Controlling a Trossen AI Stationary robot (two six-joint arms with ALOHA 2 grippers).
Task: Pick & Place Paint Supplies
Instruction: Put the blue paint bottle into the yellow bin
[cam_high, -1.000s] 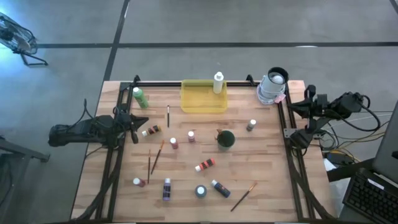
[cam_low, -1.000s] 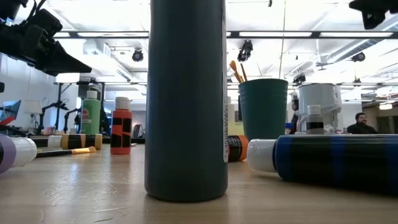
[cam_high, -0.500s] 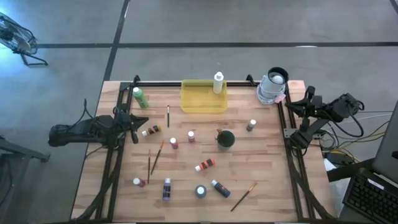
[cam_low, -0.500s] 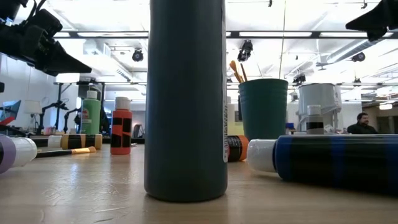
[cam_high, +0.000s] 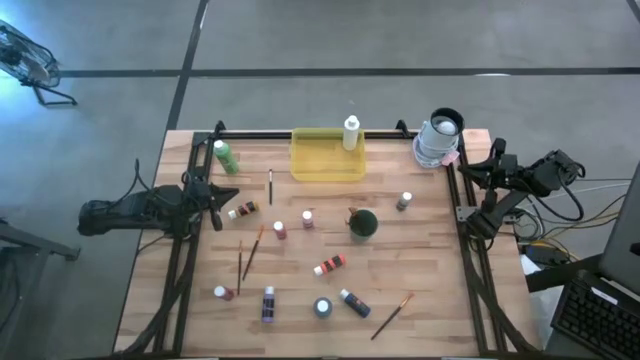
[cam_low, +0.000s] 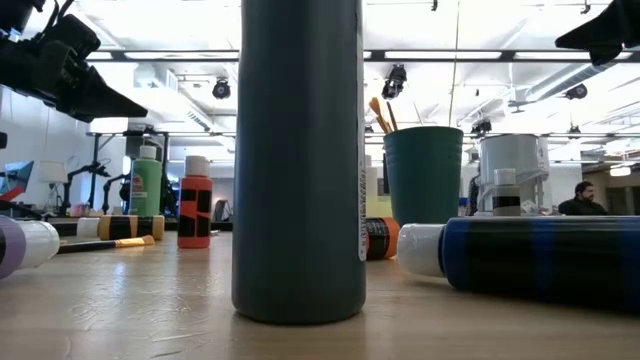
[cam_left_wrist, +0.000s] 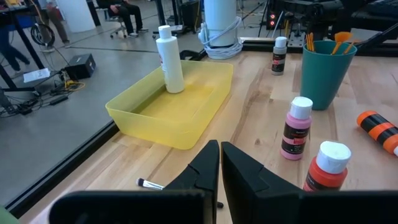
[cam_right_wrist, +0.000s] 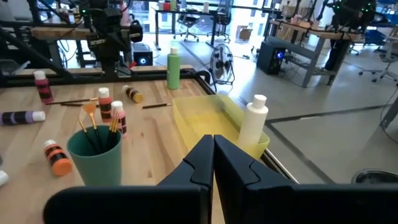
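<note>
Small paint bottles are scattered on the wooden table: a green one (cam_high: 224, 157) stands at the far left, and an orange one (cam_high: 329, 265), a purple one (cam_high: 268, 304) and a blue one (cam_high: 354, 302) lie nearer the front. A white bottle (cam_high: 351, 132) stands in the yellow tray (cam_high: 325, 165). Thin brushes (cam_high: 252, 252) lie flat on the table, and more stand in the dark green cup (cam_high: 363, 223). My left gripper (cam_high: 214, 207) hovers shut at the left edge. My right gripper (cam_high: 468, 172) hovers shut at the right edge. Both are clear of everything.
A white cylindrical container (cam_high: 440, 138) stands at the far right corner. A black rail (cam_high: 300, 134) runs along the far edge, and the arms' frames line both sides. In the low view, a tall grey-blue bottle (cam_low: 300, 160) stands close in front and blocks the middle.
My right gripper has sunk a little and turned at the table's right edge, then held still. It stays shut. No bottle or brush has moved.
</note>
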